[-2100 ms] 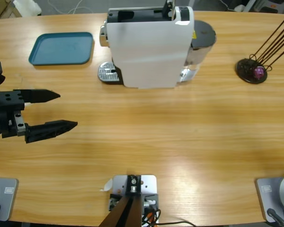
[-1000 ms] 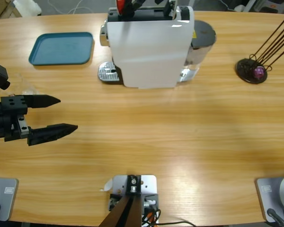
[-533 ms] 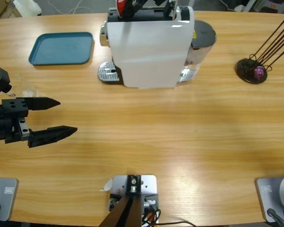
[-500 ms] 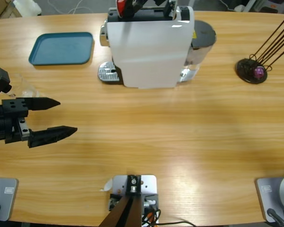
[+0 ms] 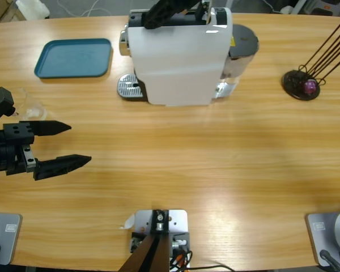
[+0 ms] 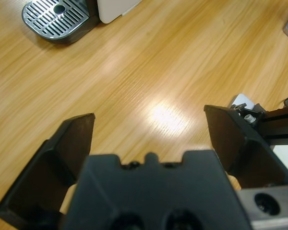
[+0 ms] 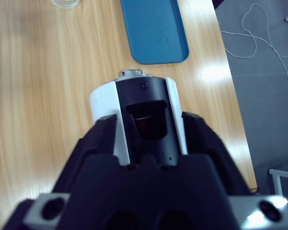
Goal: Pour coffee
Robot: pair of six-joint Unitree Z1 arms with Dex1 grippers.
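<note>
A small clear glass tumbler (image 5: 27, 102) stands near the table's left edge, and its rim also shows at the top of the right wrist view (image 7: 66, 3). I cannot make out coffee in it. My left gripper (image 5: 79, 143) hovers open over bare wood just in front of the glass, holding nothing (image 6: 149, 117). The white coffee machine (image 5: 178, 54) stands at the back middle with its metal drip grate (image 6: 55, 14) at its left foot. My right gripper (image 5: 158, 14) hangs over the machine's top, open, with the black capsule slot (image 7: 146, 120) showing between its jaws.
A blue tray (image 5: 73, 56) lies behind the glass, left of the machine, and appears beyond the machine in the right wrist view (image 7: 156, 28). A black dish with long dark sticks and a purple piece (image 5: 303, 85) sits at the far right.
The left gripper has slid slightly toward the table's near edge, still open. The right gripper has come in over the machine's top; a red bit seen there earlier no longer shows in the high view.
</note>
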